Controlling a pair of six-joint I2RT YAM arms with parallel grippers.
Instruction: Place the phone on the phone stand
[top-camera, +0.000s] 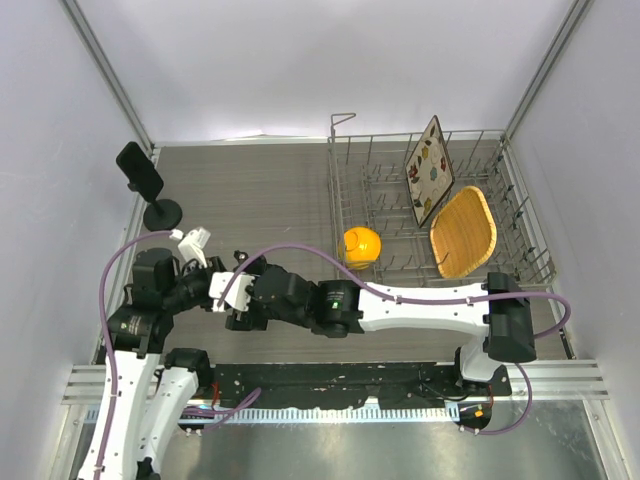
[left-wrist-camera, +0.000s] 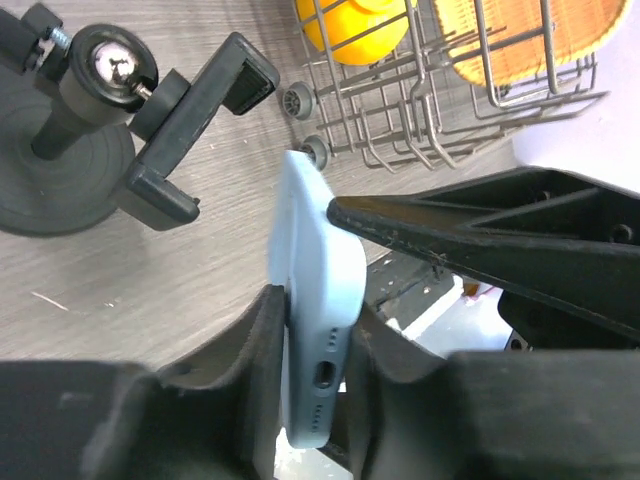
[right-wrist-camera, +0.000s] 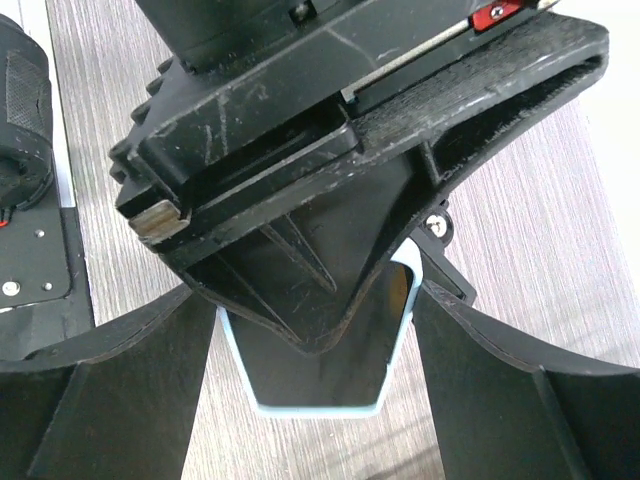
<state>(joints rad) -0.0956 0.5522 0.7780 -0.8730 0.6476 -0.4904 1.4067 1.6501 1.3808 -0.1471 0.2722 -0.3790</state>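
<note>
Just beside the black clamp-headed phone stand (top-camera: 140, 171), the left gripper (left-wrist-camera: 315, 345) pinches the pale blue slab phone (left-wrist-camera: 310, 250) narrowly across its faces, while the right gripper (right-wrist-camera: 315, 325) clasps its side edges, jaws wide.

Blue-cased phone (right-wrist-camera: 320, 385) clasped between right pincer (right-wrist-camera: 312, 297) fingers; left pincer (right-wrist-camera: 318, 335) overlapping.

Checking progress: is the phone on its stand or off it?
Off: the phone sits pinched in the left gripper, apart from the empty phone stand.
</note>
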